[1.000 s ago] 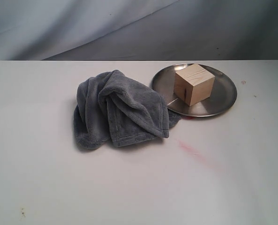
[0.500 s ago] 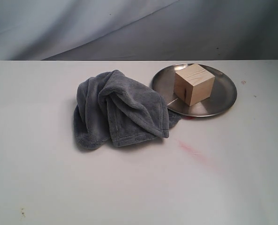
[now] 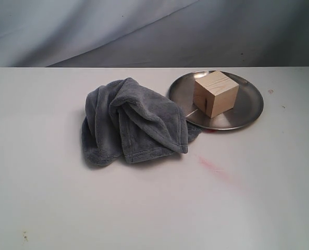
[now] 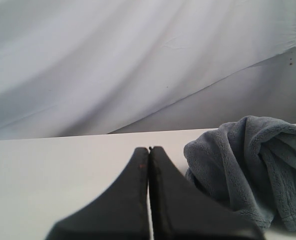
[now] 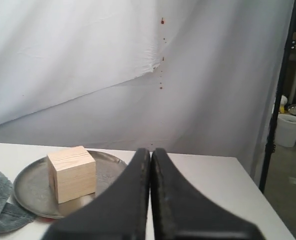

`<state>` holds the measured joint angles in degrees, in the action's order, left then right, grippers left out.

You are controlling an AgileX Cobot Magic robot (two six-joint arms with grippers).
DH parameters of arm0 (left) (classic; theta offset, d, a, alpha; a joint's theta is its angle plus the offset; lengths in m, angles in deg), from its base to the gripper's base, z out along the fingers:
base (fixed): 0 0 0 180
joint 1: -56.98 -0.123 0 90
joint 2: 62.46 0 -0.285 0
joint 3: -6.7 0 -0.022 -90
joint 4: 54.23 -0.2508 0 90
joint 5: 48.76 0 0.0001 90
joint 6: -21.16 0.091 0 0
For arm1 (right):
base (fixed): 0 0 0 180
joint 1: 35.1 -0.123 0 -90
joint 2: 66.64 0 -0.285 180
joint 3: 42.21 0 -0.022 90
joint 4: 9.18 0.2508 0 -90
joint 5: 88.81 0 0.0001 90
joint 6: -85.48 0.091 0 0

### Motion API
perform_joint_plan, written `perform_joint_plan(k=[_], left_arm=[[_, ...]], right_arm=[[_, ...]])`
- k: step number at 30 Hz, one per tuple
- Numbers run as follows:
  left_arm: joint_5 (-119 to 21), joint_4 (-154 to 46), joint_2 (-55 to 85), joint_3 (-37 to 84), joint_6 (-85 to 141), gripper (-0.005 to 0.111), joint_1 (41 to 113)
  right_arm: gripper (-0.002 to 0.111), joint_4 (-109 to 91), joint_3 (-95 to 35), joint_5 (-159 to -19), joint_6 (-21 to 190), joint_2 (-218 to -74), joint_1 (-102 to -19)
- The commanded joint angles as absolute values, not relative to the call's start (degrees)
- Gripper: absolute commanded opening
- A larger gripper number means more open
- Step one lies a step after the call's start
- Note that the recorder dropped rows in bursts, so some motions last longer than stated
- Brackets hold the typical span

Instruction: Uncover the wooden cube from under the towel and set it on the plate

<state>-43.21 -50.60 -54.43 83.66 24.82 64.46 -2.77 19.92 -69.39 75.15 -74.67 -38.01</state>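
The wooden cube (image 3: 215,92) stands uncovered on the steel plate (image 3: 248,107) at the right of the table. The blue-grey towel (image 3: 131,122) lies crumpled to the left of the plate, one corner touching its rim. Neither gripper shows in the exterior view. In the left wrist view my left gripper (image 4: 148,149) is shut and empty, with the towel (image 4: 252,165) beside it and apart. In the right wrist view my right gripper (image 5: 150,150) is shut on nothing, and the cube (image 5: 71,173) sits on the plate (image 5: 30,187) off to one side of it.
A pink smear (image 3: 211,165) marks the white table in front of the plate. A grey cloth backdrop (image 3: 144,31) hangs behind the table. Past the table edge in the right wrist view stand a black pole (image 5: 277,100) and a white bin (image 5: 291,129).
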Motion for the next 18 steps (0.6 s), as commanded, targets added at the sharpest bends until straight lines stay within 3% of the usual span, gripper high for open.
perform_joint_plan(k=[1,12,18], left_arm=[[-43.82,-50.46,-54.67,83.92,24.7,0.0,64.33],[-43.82,-50.46,-54.67,83.92,24.7,0.0,64.33],[-43.82,-50.46,-54.67,83.92,24.7,0.0,64.33]], right_arm=[[0.0,-0.71,19.98,-68.17,74.8,-74.42,-38.0],[0.0,-2.65,20.22,-75.26,75.05,-74.42,-38.0],[0.0,-6.77,30.85,-88.81,75.05,-74.42,-38.0]])
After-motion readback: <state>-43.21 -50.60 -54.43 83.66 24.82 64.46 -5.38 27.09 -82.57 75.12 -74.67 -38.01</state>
